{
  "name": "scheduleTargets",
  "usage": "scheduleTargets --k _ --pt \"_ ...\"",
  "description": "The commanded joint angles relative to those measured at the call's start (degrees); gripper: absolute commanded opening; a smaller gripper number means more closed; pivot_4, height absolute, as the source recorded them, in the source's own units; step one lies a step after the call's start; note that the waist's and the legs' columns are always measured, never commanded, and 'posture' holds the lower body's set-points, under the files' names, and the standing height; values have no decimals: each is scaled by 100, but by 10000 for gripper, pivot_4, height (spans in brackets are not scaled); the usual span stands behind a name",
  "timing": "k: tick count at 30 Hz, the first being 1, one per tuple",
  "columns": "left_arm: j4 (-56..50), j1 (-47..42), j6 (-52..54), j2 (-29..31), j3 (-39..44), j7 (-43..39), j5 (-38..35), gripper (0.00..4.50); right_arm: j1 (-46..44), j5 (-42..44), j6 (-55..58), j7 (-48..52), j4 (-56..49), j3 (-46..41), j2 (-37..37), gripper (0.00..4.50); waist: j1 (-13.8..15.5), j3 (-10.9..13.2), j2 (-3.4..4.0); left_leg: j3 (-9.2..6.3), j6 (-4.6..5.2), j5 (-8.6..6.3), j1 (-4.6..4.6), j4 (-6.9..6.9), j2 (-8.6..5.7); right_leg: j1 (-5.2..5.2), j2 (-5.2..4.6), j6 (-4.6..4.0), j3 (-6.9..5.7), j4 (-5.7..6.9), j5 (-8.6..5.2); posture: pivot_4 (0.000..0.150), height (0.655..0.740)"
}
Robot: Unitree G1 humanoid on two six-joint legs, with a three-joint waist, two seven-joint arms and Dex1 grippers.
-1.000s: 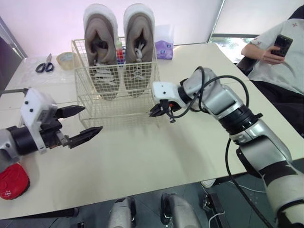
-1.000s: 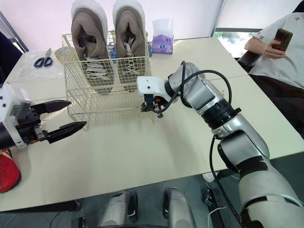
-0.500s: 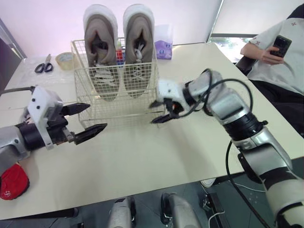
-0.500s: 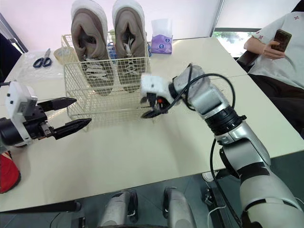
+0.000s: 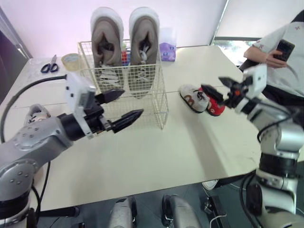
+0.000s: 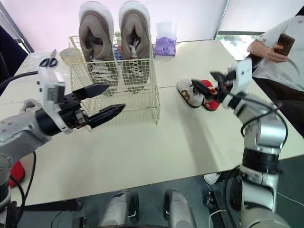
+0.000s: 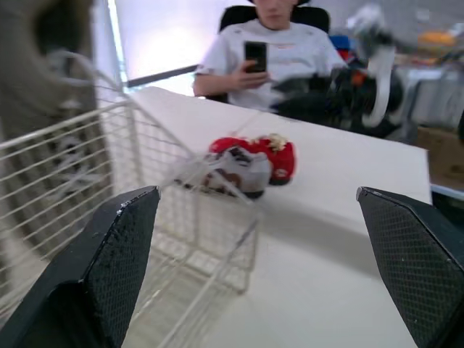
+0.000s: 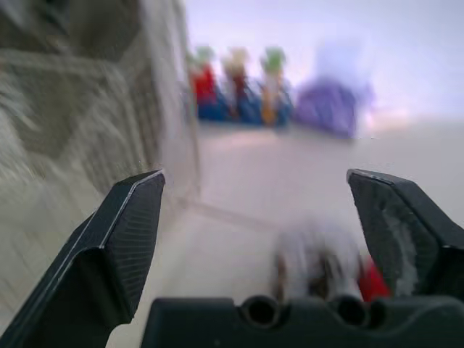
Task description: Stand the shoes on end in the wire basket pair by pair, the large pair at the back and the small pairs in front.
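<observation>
Black left claw (image 5: 133, 101), right claw (image 5: 211, 83): wide, empty.

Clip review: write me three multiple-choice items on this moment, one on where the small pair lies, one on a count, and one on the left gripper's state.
1. Where is the small pair?
A. On the table, to the right of the wire basket
B. Inside the basket, at the front
C. On a chair

2. How many shoes stand on end in the basket?
A. None
B. Two
C. Four

3. The left gripper is:
A. shut on a shoe
B. shut on a basket wire
C. open, holding nothing

Answers: A, the white and red shoes lie on the tabletop beside the basket; B, just the large grey pair stands in it; C, its fingers are spread apart and grip nothing.
</observation>
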Motion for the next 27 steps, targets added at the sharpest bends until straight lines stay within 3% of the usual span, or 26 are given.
scheduleTargets --k 1,5,14,17,27 --pt "-694 -56 189 75 -549 280 -202 45000 637 71 -256 -429 -765 -93 205 44644 -11 -4 -1 -8 -1 0 4 -1 6 5 15 7 0 1 -2 1500 7400" --pt "-579 440 -202 -427 -375 754 -451 45000 866 144 -420 -641 -662 142 415 44644 -80 -4 10 -39 -4 0 37 -7 14 25 51 0 18 4 -13 1500 7400" --pt "-654 1272 -697 -1497 -858 1467 127 45000 691 172 -1101 -838 353 585 818 44644 -111 -4 28 -96 -25 -12 70 1 9 59 87 -46 19 -61 14 1500 7400" --pt "-750 1463 -733 -1616 -1047 1501 332 45000 596 212 -1266 -810 566 688 829 44644 -112 -3 40 -116 -25 -12 61 -5 17 78 99 -72 4 -132 33 1500 7400" --pt "-874 1871 -803 -1665 -1299 1431 651 45000 -395 13 -2390 -707 2692 971 916 44644 -93 -5 42 -95 -20 -14 61 -15 1 60 86 -66 14 -120 37 1500 7400"
